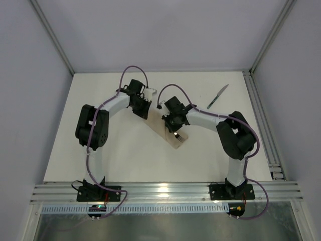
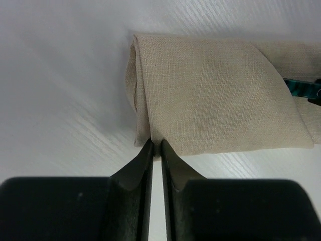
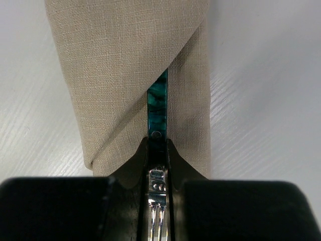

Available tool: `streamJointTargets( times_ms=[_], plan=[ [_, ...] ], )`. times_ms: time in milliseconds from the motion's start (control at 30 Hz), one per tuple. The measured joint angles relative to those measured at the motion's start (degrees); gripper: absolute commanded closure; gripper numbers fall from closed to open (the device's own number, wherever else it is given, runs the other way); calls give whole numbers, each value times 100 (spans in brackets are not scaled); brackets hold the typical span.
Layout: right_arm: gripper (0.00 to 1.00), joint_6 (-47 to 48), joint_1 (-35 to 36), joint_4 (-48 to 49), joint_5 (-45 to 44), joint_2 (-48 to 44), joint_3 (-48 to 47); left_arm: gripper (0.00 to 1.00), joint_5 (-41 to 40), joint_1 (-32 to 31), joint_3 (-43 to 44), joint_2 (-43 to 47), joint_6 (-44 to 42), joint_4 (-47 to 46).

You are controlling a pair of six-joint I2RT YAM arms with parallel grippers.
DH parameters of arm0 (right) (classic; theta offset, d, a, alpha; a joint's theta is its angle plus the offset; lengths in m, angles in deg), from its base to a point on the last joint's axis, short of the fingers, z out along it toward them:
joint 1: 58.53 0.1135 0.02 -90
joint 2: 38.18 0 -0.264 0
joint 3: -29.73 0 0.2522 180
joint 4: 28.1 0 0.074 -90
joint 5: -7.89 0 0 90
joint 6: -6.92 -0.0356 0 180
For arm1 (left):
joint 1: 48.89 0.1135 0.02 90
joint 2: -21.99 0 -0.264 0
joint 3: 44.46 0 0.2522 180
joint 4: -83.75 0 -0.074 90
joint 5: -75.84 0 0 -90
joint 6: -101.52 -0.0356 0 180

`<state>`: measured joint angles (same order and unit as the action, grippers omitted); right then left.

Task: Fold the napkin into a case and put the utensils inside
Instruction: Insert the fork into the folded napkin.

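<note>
The napkin lies on the white table folded into a narrow beige case [image 1: 167,135] [image 2: 210,95] [image 3: 120,60], set diagonally between the two arms. My right gripper [image 1: 173,126] [image 3: 157,145] is shut on the fork [image 3: 157,108], whose teal handle runs up into the case's slanted opening while the tines point back toward the wrist. At the case's far end, my left gripper [image 1: 145,113] [image 2: 156,146] pinches the cloth's long edge near the closed corner. The fork's handle [image 2: 303,89] shows at the right edge of the left wrist view. The knife [image 1: 217,97] lies alone at the back right.
An aluminium rail [image 1: 262,125] runs along the table's right side, and another [image 1: 165,191] crosses the near edge where both arm bases are bolted. Grey enclosure walls stand at the back and both sides.
</note>
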<state>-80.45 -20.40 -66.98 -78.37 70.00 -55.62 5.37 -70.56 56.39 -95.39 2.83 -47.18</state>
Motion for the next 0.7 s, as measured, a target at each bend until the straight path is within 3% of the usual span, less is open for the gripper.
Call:
streamJointTargets(
  times_ms=[267,333,400,433,567,700],
  plan=[
    [96,2,0,44,-129,245,-295,92,7,-2,0,0,-74,-4],
    [92,2,0,55,-142,280,-321,92,7,-2,0,0,-76,-4],
    [86,2,0,61,-144,286,-321,92,4,-2,-2,0,-81,-7],
    [74,4,0,61,-144,286,-321,92,4,-2,0,0,-81,-7],
    [60,20,0,63,-186,284,-337,92,7,-2,0,0,-98,-4],
    [54,57,-11,39,-262,282,-354,91,7,-2,0,0,-107,-2]
  ],
)
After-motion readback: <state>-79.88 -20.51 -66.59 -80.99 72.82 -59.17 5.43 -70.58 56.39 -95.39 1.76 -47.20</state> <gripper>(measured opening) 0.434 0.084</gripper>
